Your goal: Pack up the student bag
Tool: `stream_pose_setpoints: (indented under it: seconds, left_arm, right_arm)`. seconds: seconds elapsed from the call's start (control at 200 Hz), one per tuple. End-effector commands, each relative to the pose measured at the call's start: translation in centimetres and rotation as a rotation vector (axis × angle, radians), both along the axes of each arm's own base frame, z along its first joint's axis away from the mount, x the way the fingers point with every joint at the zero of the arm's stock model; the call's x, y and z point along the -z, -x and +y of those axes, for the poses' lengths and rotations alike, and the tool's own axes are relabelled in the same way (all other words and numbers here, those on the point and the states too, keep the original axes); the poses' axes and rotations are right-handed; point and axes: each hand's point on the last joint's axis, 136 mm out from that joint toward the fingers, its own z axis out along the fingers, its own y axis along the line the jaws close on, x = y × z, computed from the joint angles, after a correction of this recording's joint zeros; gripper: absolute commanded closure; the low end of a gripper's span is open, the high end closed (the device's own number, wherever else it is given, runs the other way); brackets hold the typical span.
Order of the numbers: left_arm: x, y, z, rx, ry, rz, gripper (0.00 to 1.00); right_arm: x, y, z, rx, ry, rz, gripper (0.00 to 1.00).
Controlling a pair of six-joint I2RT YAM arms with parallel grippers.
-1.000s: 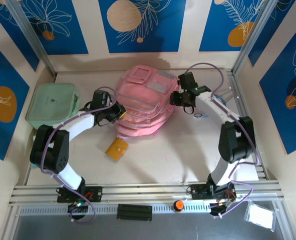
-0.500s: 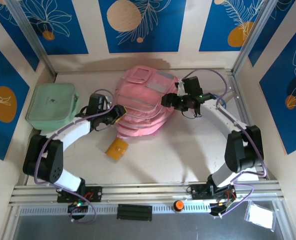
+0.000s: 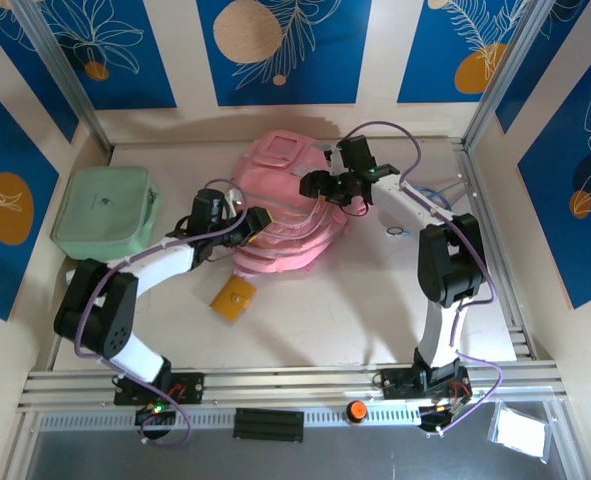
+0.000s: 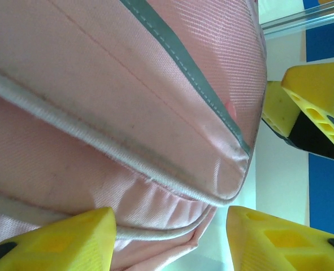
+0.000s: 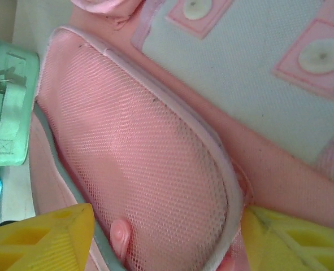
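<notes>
The student bag, a large pink backpack, lies at the table's middle back. My left gripper is at its left side, open. In the left wrist view the yellow fingers straddle the bag's piped lower edge without pinching it. My right gripper hovers over the bag's upper part, open. In the right wrist view the bag's pink mesh pocket lies between that gripper's fingertips. The right gripper's yellow fingers also show at the right of the left wrist view.
A mint green zip case sits at the left by the wall, and its edge shows in the right wrist view. An orange card lies in front of the bag. A small ring-like item lies right of the bag.
Both grippers have opened wider. The right gripper swung left over the bag's top. The left gripper moved right, further in along the bag's side.
</notes>
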Motion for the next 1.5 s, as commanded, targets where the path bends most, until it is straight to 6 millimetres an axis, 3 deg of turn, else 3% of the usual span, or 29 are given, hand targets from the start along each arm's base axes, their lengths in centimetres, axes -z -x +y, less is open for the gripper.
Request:
stream_pose_setpoints:
  seconds: [0.0, 0.36, 0.635, 0.795, 0.94, 1.07, 1.175, 1.495]
  left_arm:
    - [-2.2, -1.2, -1.9, 0.029, 0.073, -0.049, 0.46]
    - [-2.4, -2.5, -3.4, 0.053, 0.114, -0.055, 0.46]
    - [-2.8, -3.0, -3.6, 0.061, 0.110, -0.067, 0.46]
    - [-2.8, -3.1, -3.5, 0.056, 0.096, -0.064, 0.46]
    - [-2.5, -2.9, -3.5, 0.056, 0.093, -0.053, 0.46]
    - [-2.6, -2.9, -3.4, 0.057, 0.092, -0.053, 0.46]
    - [-2.5, -2.9, -3.4, 0.055, 0.092, -0.051, 0.46]
    - [-2.7, -2.9, -3.5, 0.059, 0.096, -0.049, 0.46]
  right_arm:
    - [0.8, 0.4, 0.7, -0.049, 0.010, 0.037, 0.30]
    - [1.7, 6.2, 1.5, -0.171, 0.019, 0.084, 0.30]
    - [0.3, 9.8, 2.1, -0.263, -0.019, 0.044, 0.31]
    - [1.0, 9.3, 1.0, -0.229, 0.062, 0.002, 0.33]
    - [1.9, 8.2, -0.2, -0.190, 0.154, -0.028, 0.42]
    - [2.4, 8.1, -0.1, -0.198, 0.196, -0.038, 0.57]
    - [2.8, 8.2, 0.3, -0.213, 0.220, -0.040, 0.64]
    - [3.7, 7.8, 0.1, -0.158, 0.273, -0.024, 0.75]
